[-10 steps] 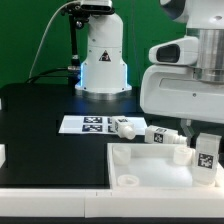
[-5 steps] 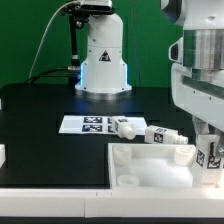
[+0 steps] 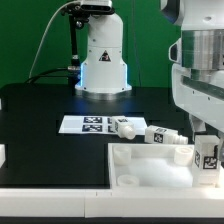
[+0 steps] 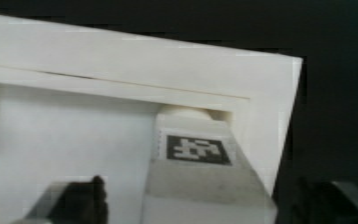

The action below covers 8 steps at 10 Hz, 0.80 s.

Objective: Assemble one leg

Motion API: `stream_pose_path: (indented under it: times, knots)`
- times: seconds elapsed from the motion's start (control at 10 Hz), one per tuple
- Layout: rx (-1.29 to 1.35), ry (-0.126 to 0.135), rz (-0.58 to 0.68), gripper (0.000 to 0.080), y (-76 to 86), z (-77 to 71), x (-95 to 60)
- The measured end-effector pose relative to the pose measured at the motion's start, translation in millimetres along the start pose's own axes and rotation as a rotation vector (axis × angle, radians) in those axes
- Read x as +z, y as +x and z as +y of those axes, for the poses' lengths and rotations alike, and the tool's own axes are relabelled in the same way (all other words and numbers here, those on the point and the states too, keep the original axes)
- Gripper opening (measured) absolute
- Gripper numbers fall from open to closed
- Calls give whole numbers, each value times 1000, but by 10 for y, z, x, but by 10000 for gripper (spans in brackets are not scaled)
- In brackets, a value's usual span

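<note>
- Spreading across the scene, a black table [image 3: 40, 125] is seen carrying every part, with a green backdrop behind it.
- The arm's white base [image 3: 102, 55] is set at the far side of the table, and the arm's bulky white wrist housing [image 3: 200, 75] fills the exterior view's right.
- A large white square panel [image 3: 150, 165] with a round corner socket is laid at the near edge of the table; in the wrist view its raised rim [image 4: 140, 60] is seen running across the frame.
- The marker board [image 3: 88, 124] is found flat on the table, beyond the panel.
- Two loose white legs [image 3: 140, 131] lie on their sides between the marker board and the panel, just beside each other.
- The leg [image 3: 208, 155] stands upright at the panel's corner on the exterior view's right, its tag facing outward; in the wrist view it [image 4: 201, 160] is seen with its end against the panel's rim.
- The gripper [image 4: 208, 205] is seen with its dark fingers [image 4: 87, 200] on either side of the leg; whether they press on it cannot be told.
</note>
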<state>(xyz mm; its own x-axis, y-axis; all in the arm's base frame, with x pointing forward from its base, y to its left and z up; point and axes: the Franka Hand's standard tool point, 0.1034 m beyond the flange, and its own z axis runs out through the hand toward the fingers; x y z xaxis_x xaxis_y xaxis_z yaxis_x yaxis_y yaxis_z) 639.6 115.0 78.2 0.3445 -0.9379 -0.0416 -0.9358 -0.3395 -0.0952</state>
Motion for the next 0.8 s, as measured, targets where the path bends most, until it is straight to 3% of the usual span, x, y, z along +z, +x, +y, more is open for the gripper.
stream_pose_path:
  times: [0.1,0.2,0.3,0.6,0.8]
  knots:
    - [-221,-3,-7,619,-48,9,32]
    - [-303,-6,-13,640,-118,17,43]
    - [-318,8,-5,640,-177,20,30]
    - [-546,6,-3,649,-160,34,41]
    - [-865,-11,13,649,-92,28,21]
